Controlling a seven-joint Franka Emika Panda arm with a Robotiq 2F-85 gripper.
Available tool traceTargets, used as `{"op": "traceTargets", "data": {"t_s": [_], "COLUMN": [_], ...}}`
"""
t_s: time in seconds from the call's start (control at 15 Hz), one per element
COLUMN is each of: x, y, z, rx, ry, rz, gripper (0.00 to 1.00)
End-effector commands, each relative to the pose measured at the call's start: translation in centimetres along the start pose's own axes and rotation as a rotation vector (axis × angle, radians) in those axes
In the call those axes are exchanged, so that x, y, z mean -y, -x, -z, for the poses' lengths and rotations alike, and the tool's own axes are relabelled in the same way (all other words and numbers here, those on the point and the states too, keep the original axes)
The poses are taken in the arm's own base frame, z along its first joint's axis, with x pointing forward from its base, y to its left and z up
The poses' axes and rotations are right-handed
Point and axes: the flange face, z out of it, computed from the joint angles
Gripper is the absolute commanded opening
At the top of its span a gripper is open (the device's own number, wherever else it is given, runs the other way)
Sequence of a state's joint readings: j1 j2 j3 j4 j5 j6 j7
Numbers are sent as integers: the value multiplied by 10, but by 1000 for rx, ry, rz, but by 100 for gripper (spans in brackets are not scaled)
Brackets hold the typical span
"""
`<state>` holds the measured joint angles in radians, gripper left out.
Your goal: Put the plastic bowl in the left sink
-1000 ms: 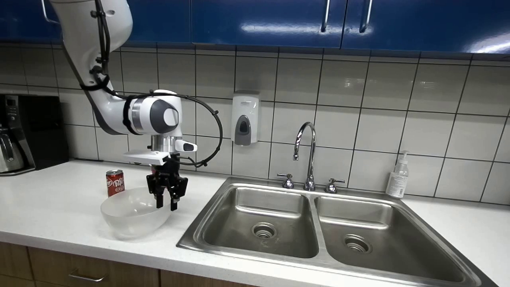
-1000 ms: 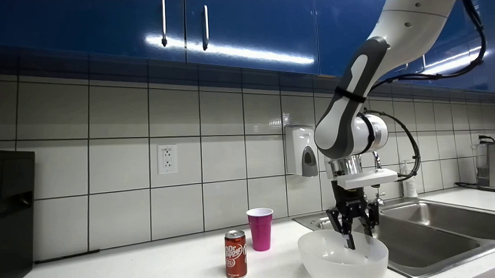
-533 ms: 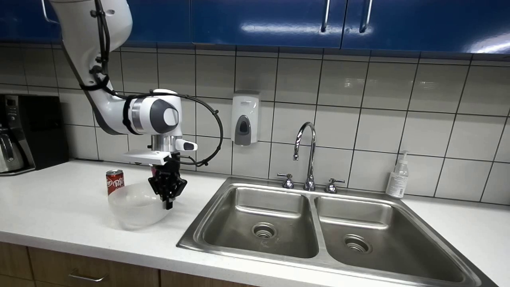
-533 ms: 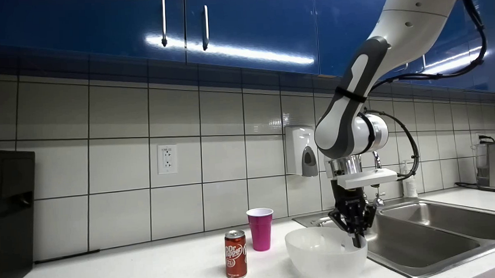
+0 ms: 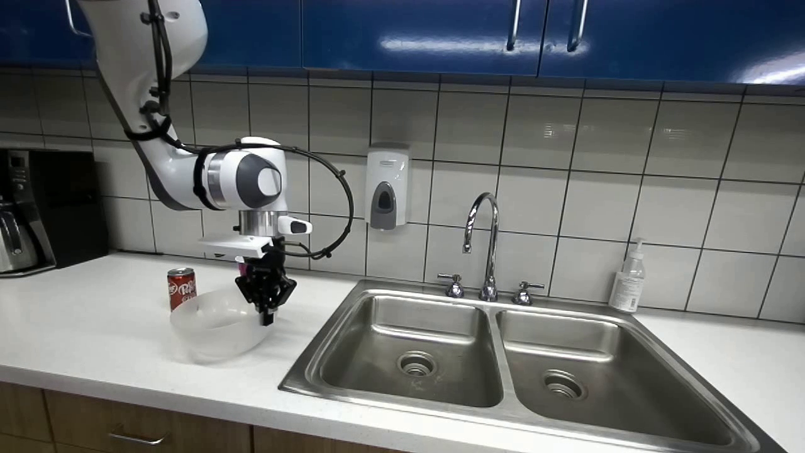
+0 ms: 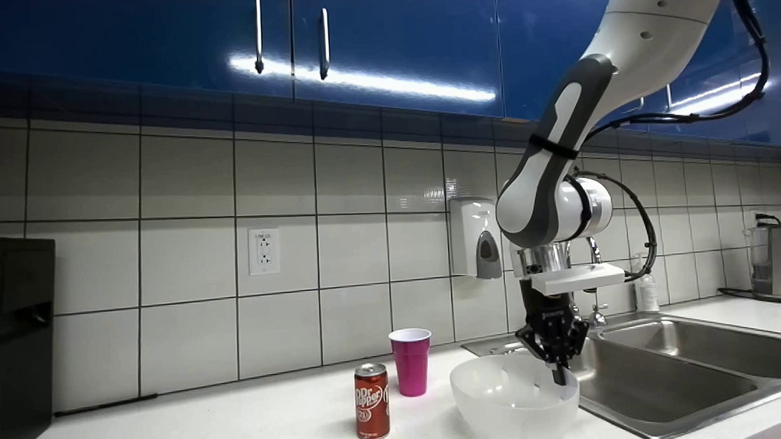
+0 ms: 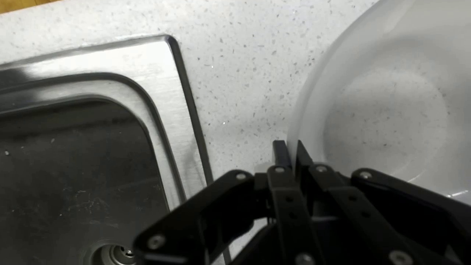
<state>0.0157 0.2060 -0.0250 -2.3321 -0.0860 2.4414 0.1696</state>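
Note:
The wide translucent plastic bowl [image 5: 214,336] sits at the counter left of the double sink. It shows also in an exterior view as a whitish bowl [image 6: 501,404] and in the wrist view, partly cut off, as a bowl [image 7: 386,114] at the right. My gripper [image 7: 290,147] is shut on its rim, the thin wall passing between the fingertips. In both exterior views the gripper [image 5: 266,316] points down at the bowl's sink-side edge. Whether the base touches the counter I cannot tell. The left sink [image 5: 377,362], a steel basin with a round drain, lies right of the bowl.
A soda can [image 6: 371,402] stands close behind the bowl, and a pink cup [image 6: 411,365] is near the wall. The faucet [image 5: 490,245] rises behind the sinks. A metal divider separates the right basin [image 5: 604,384]. A black coffee maker [image 5: 53,207] is far left.
The gripper's jaws have come together on the bowl's rim. The bowl has shifted a little toward the can. In the last half second the gripper has risen slightly.

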Motion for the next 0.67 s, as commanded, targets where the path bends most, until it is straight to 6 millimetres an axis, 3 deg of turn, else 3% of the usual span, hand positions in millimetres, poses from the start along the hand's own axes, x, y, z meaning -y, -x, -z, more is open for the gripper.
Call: {"op": "traceTargets", "data": {"t_s": [0.0, 0.6], "x": [-4, -11], "y": [5, 9], "z": [14, 50], "rx": [-47, -103], "ry": [-6, -65], "rz": [32, 29], "gripper": [2, 2]}}
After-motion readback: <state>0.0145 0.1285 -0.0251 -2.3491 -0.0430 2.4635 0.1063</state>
